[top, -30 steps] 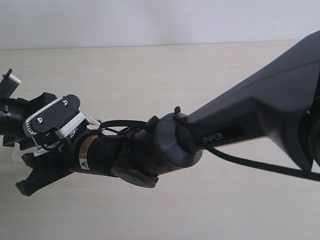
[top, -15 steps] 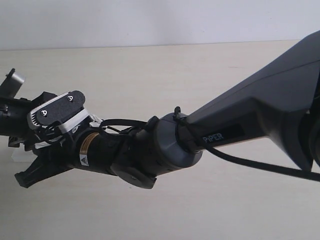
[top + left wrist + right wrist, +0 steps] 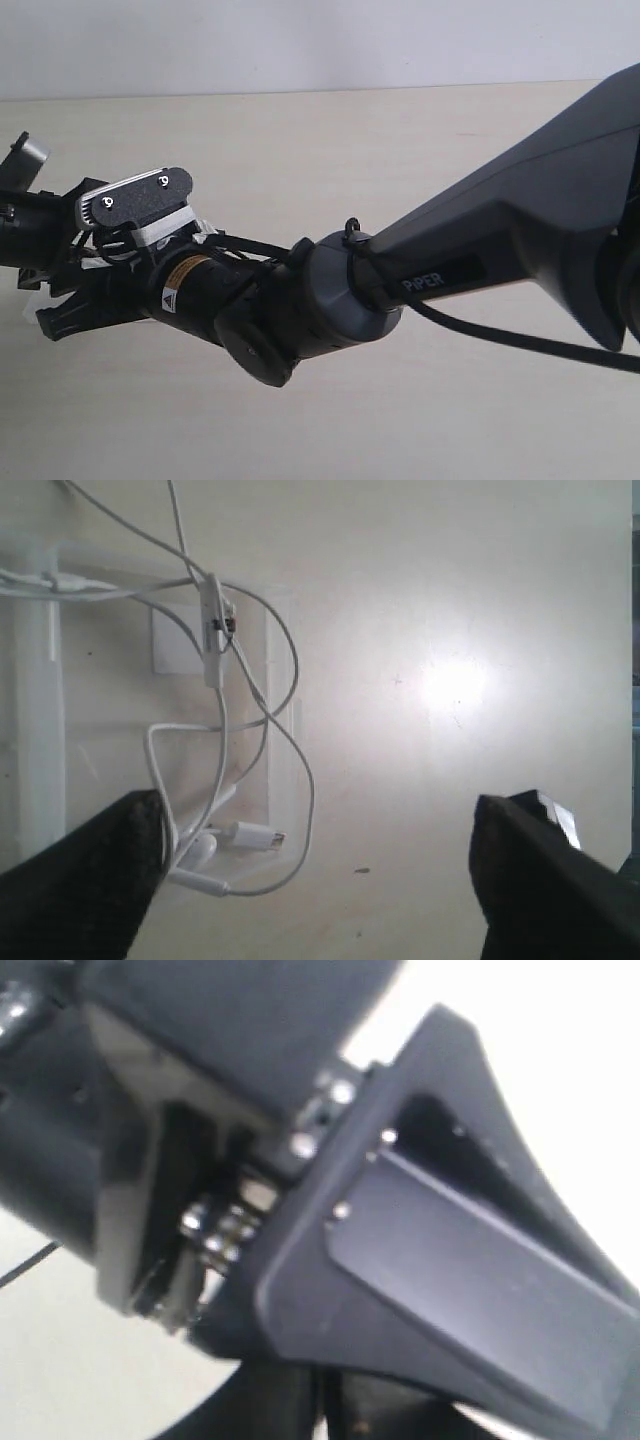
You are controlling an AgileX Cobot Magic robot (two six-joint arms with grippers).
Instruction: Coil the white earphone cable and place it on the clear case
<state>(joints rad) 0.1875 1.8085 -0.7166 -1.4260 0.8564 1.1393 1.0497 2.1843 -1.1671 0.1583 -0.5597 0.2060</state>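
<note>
cable heaped on case; r claw clenched, l claw spread

l wrist view: white earphone cable (image 3: 221,750) lies in loose, hair-thin loops on the clear case (image 3: 100,710), flat frosted plastic w/ a white square label (image 3: 178,645). slim inline remote (image 3: 212,630), plug (image 3: 255,835) and a glossy earbud (image 3: 200,850) show. left gripper (image 3: 320,825) hangs above, matte black fingers (image 3: 85,880) wide apart, nothing btwn them.

exterior view: cable not made out. the smooth grey right arm (image 3: 450,250) crosses a matte beige table (image 3: 300,140). right gripper (image 3: 52,322) is clenched at far left; can't tell on what.

r wrist view: blurred black parts only.
</note>
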